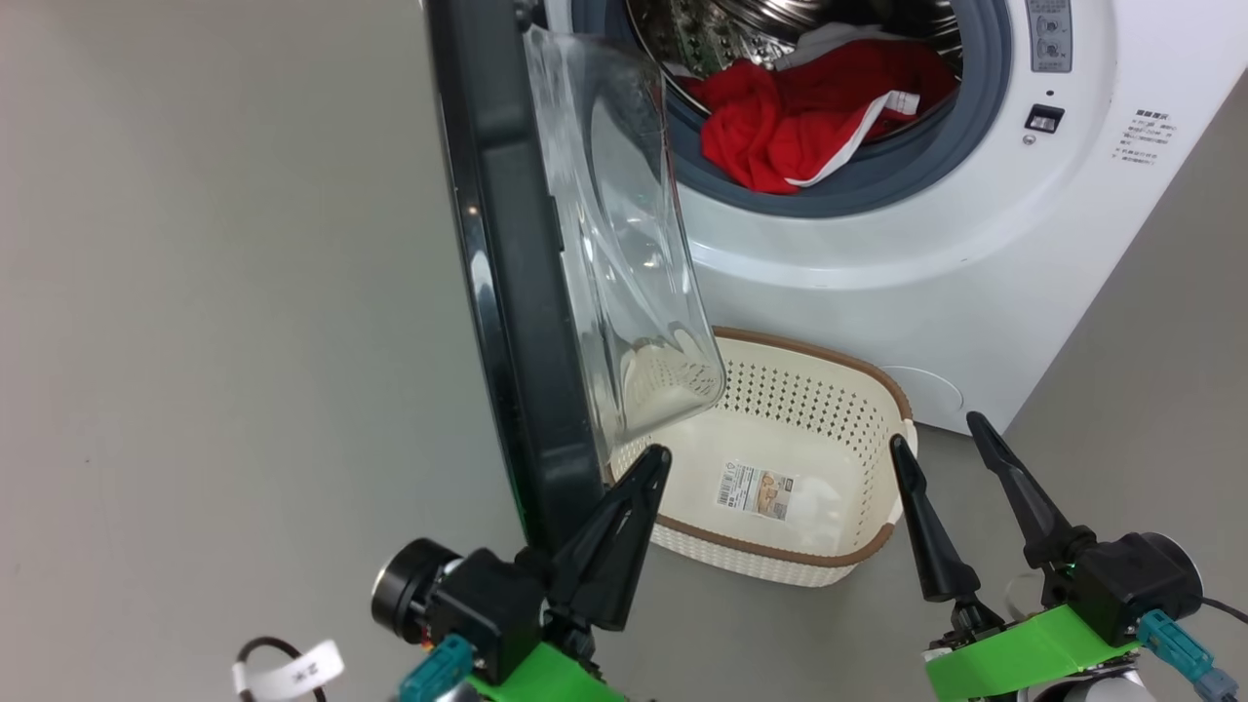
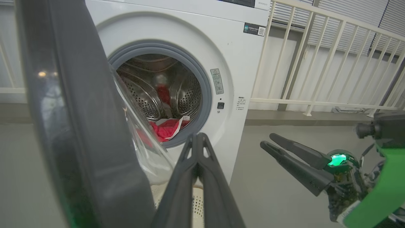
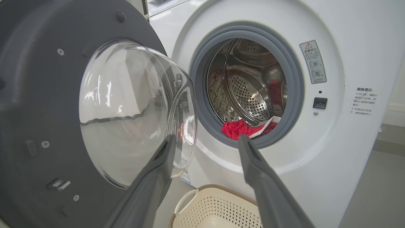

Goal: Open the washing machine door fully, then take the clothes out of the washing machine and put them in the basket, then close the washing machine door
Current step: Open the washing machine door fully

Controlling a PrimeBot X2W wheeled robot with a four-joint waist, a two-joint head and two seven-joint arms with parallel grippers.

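While left fingers (image 1: 609,546) meet, right fingers (image 1: 928,536) gape.

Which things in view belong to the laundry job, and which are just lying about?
Job:
- washing machine
- washing machine door, standing open
- red clothes inside the machine
- basket, empty, in front of it

Lying about:
- white railing behind
- QR sticker on the machine
- paper tag on a cable
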